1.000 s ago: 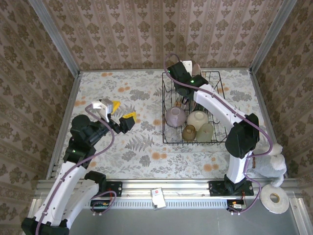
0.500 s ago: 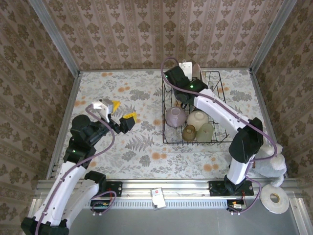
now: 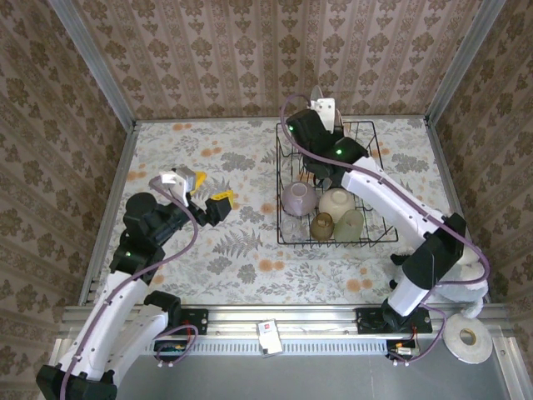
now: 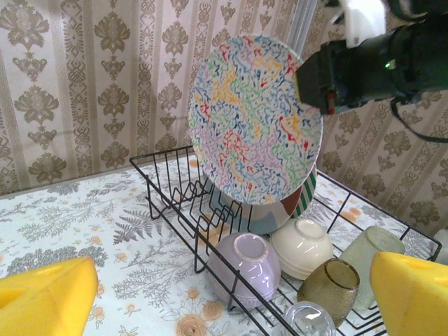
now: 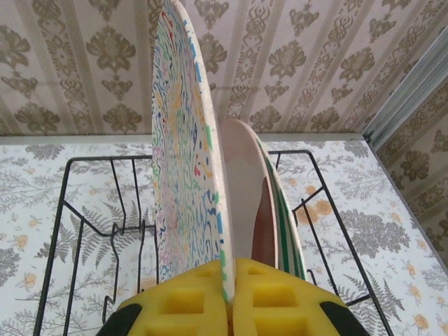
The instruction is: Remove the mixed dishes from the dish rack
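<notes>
Right claw (image 5: 227, 294) clamped on the rim of a round, glossy squiggle-patterned plate (image 5: 182, 140), upright over the black wire dish rack (image 4: 183, 183); striped plate (image 5: 285, 238) behind, mostly hidden. Left claw (image 3: 208, 189) spread wide, empty, yellow pads (image 4: 42, 297) cut off at frame corners.

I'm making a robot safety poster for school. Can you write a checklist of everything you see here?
Surface: table with a floral cover.
Job's things: dish rack holds lavender bowl, cream cup, amber cup, pale-green cup and two upright plates; colourful plate is raised above them.
Clutter: plush toy and tape roll by the right arm's base.
Grippers: left gripper open over the table; right gripper shut on the colourful plate's edge.
Cables: purple cable along each arm.
Surroundings: wallpapered walls, metal frame.
</notes>
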`<control>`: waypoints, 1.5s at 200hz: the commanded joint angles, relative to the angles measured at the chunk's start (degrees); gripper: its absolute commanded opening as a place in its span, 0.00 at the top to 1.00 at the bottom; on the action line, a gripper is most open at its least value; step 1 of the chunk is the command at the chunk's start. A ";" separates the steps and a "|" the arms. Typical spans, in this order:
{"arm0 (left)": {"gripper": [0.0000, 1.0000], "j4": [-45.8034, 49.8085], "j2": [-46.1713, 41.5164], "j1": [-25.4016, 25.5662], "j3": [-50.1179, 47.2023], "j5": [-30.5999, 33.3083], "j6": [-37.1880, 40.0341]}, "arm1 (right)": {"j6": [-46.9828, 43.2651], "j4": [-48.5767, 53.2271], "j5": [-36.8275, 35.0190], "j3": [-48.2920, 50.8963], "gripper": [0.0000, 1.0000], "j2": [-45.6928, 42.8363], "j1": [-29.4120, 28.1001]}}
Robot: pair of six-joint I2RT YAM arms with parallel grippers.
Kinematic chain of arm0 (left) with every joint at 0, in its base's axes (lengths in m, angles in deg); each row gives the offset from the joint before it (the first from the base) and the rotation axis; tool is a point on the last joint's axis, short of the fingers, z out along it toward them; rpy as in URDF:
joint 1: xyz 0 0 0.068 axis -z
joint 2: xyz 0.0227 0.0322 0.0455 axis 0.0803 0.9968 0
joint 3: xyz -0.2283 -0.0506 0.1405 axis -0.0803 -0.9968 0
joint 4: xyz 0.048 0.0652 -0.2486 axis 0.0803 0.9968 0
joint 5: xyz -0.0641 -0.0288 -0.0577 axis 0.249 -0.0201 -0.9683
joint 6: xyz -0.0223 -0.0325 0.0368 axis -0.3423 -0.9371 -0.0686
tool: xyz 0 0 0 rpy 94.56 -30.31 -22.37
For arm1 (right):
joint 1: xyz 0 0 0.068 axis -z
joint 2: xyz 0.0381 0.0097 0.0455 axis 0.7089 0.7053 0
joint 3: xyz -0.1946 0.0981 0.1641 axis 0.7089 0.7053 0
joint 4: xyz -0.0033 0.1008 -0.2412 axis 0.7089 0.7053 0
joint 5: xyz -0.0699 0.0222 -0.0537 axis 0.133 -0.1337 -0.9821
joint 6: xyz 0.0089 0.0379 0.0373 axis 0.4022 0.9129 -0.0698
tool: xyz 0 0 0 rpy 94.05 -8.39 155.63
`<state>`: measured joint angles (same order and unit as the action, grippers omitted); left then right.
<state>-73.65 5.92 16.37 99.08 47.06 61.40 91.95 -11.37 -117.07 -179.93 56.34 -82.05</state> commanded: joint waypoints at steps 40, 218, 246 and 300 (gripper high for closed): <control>0.00 1.25 2.05 0.18 1.54 1.58 -0.21 | -3.09 -3.65 -1.75 -0.06 1.00 -7.80 -0.86; 0.04 -6.05 22.91 -5.64 11.87 -17.76 -25.50 | 13.72 -13.16 74.60 19.62 1.00 -27.73 23.85; 0.12 -12.72 29.34 -5.77 13.66 -25.51 -30.77 | 18.55 -17.31 83.34 24.57 1.00 -28.68 28.73; 0.21 -27.31 38.14 -5.17 15.13 -32.79 -41.75 | 23.10 -23.80 93.00 30.77 1.00 -29.84 33.37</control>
<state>-92.25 42.35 11.05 111.83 20.24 25.58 111.14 -26.36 -33.16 -150.18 28.91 -49.66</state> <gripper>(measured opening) 0.801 0.084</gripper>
